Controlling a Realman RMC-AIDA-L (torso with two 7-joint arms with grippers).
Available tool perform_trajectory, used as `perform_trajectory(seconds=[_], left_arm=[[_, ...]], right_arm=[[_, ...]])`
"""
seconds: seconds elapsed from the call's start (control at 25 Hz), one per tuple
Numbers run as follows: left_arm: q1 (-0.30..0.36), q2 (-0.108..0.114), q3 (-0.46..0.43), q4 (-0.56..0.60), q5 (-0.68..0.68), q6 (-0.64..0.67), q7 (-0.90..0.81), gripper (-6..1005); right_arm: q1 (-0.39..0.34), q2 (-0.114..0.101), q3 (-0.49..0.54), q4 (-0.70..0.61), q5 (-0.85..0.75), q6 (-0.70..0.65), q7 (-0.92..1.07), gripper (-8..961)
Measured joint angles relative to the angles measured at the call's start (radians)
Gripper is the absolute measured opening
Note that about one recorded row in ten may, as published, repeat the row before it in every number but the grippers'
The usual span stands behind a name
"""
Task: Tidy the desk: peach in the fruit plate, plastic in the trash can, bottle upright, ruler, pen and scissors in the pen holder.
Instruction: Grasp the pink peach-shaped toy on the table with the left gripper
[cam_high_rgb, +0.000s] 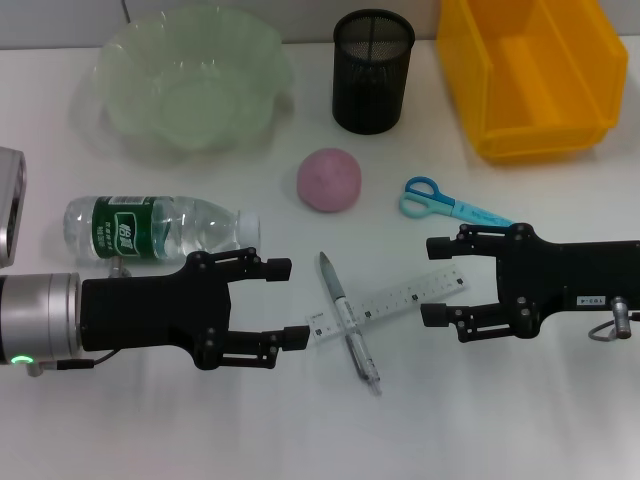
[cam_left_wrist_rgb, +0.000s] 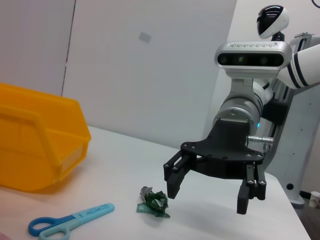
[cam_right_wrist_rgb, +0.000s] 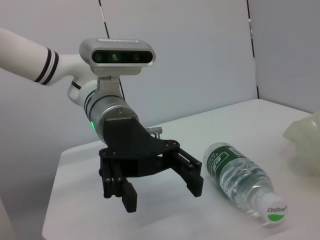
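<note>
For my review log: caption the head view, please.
Both tools, left and right, hover open over crossed pen and ruler; bottle lies sideways.

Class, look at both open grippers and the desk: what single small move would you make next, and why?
Probably move the left gripper toward the peach near it; the jaws are open and empty, and the right gripper hovers open near the ruler.

With the peach (cam_high_rgb: 330, 181) as centre, the pen holder (cam_high_rgb: 372, 71) lies at 1 o'clock, scissors (cam_high_rgb: 450, 203) at 3, bottle (cam_high_rgb: 160, 230) at 8, and pen (cam_high_rgb: 350, 322) on ruler (cam_high_rgb: 392, 304) at 6.
</note>
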Motion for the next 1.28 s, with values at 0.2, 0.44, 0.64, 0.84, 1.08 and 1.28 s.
perform_trajectory(seconds=[0.2,0.44,0.64,0.84,1.08,1.28], left_arm=[[0.000,0.000,0.000,0.000,0.003,0.000,0.000,830],[0.000,0.000,0.000,0.000,0.007,0.000,0.004,829],[-0.023,-0.002,-0.014,0.033,-0.003,0.007,0.002,828],[-0.066,-0.009,-0.045,0.069,-0.010,-0.012,-0.016,828],[-0.247,-0.015,-0.045,0.095,0.003,-0.218,-0.122,827],[-0.314,-0.024,0.031,0.085,0.022,-0.383,-0.175,827]], right_arm=[[0.001,0.000,-0.001,0.000,0.000,0.000,0.000,818],[0.003,0.000,0.002,0.001,0.000,-0.001,0.000,817],[0.001,0.000,0.003,0.002,0.000,0.006,0.000,817],[-0.001,0.000,0.003,0.002,-0.002,0.007,0.000,818],[-0.005,0.007,0.005,0.002,-0.003,0.008,0.000,818],[-0.007,0.008,0.008,0.002,-0.003,0.008,0.005,818]])
